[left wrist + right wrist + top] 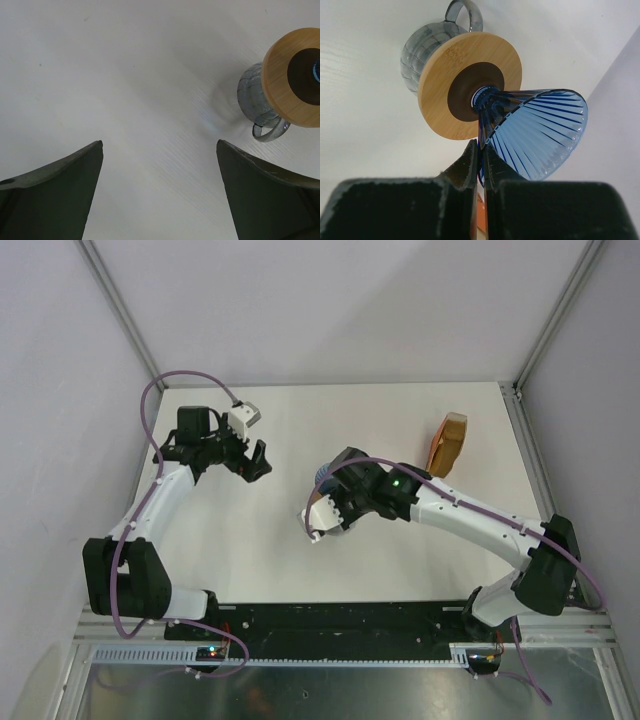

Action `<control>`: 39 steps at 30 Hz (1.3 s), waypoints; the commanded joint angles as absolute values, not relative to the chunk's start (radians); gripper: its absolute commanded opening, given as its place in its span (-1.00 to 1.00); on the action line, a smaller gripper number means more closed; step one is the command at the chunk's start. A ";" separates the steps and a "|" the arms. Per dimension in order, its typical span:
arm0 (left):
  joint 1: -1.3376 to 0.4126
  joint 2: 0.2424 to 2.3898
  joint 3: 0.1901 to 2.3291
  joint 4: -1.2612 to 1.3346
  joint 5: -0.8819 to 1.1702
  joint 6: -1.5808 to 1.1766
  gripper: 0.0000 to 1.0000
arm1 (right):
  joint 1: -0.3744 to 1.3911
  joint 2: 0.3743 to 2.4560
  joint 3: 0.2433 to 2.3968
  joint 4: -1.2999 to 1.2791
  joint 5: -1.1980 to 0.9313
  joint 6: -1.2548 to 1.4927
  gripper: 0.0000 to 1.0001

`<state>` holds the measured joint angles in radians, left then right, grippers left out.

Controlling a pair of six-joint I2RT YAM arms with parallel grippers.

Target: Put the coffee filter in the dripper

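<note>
The dripper (540, 135), a translucent blue ribbed cone, stands upright with its narrow end at the dark hole of a flat wooden ring (440, 95). My right gripper (481, 146) is shut on a thin blue part at the dripper's side. In the top view the right gripper (325, 510) is mid-table and hides part of the dripper. My left gripper (160, 145) is open and empty over bare table; in the top view it (258, 462) is left of the right gripper. No single coffee filter shows in any view.
The wooden ring sits on a clear glass jug (420, 55) with a handle; both also show at the right of the left wrist view, ring (280, 75) and jug (252, 95). A thick orange-brown stack of filters (448, 443) stands at the back right. Walls enclose the white table (300, 570).
</note>
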<state>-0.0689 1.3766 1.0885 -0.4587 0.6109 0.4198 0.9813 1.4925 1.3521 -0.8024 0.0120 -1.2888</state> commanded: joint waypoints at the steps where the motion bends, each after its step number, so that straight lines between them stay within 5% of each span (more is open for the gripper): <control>1: -0.064 1.373 1.092 -0.454 0.676 0.400 0.99 | 0.979 1.504 1.393 -0.831 -0.037 -1.271 -1.00; 22: -0.357 1.442 1.325 -0.454 0.716 0.009 0.82 | 0.965 1.545 1.432 -0.900 -0.057 -1.271 -1.00; 34: -0.478 1.451 1.279 -0.449 0.510 -0.013 0.48 | 0.966 1.541 1.433 -0.905 -0.057 -1.280 -1.00; 39: -0.491 1.486 1.254 -0.450 0.473 -0.004 0.16 | 0.964 1.538 1.433 -0.905 -0.056 -1.283 -1.00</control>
<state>-0.4793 1.4887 1.2728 -0.4576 0.5243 -0.0196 0.9665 1.5299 1.4071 -0.8494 -0.0357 -1.2835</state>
